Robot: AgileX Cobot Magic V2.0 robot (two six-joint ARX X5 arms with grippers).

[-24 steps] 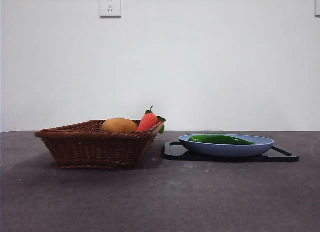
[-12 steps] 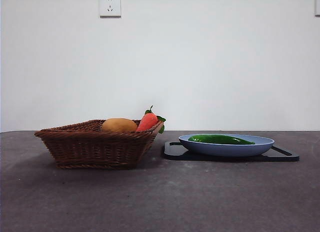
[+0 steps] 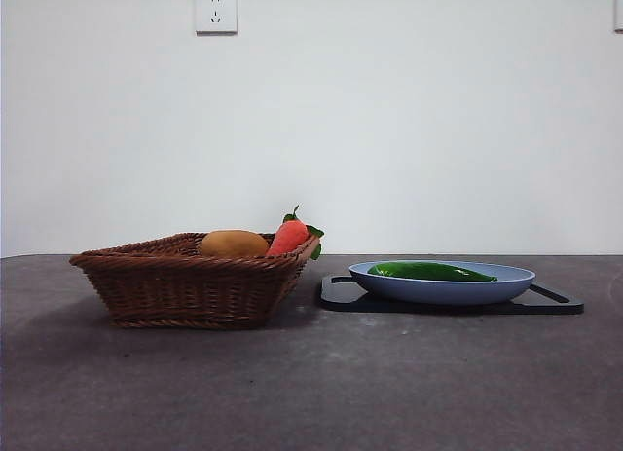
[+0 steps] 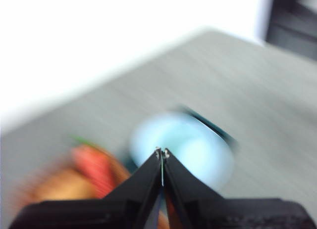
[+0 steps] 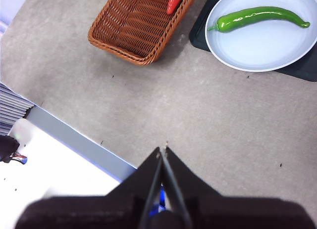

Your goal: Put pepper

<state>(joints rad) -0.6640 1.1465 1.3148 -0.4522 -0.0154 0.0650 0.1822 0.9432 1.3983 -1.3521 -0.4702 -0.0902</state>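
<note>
- Practically nothing has changed on the table over the last second: the pepper (image 3: pixel 428 271) lies in the blue plate (image 3: pixel 506 283) exactly as before, and the basket (image 3: pixel 185 285) with its carrot (image 3: pixel 288 237) and potato (image 3: pixel 232 244) has not shifted
- No arm shows in the front view then or now, so both arms are up and clear of the things
- That steadiness suggests either the pepper has already been placed and the task is about done, or nothing has been started; the pictures alone cannot settle which
- Left gripper (image 4: pixel 162 152) has its jaws pressed together with nothing between them; its view is blurred, which hints that this arm is swinging, with the pale plate (image 4: pixel 198 150) and the carrot (image 4: pixel 93 164) smeared beneath it
- Right gripper (image 5: pixel 162 150) is likewise clenched on nothing, high above bare table (image 5: pixel 237 130), well apart from the plate (image 5: pixel 257 51) and the basket (image 5: pixel 133 26)
- Pepper (image 5: pixel 257 16) from above: long, glossy, bright to dark green, gently curved, tapering to a point at one end with a short stem at the other
- It rests flat toward one side of the plate, which sits on a black board (image 3: pixel 550 300) just beside the basket
</note>
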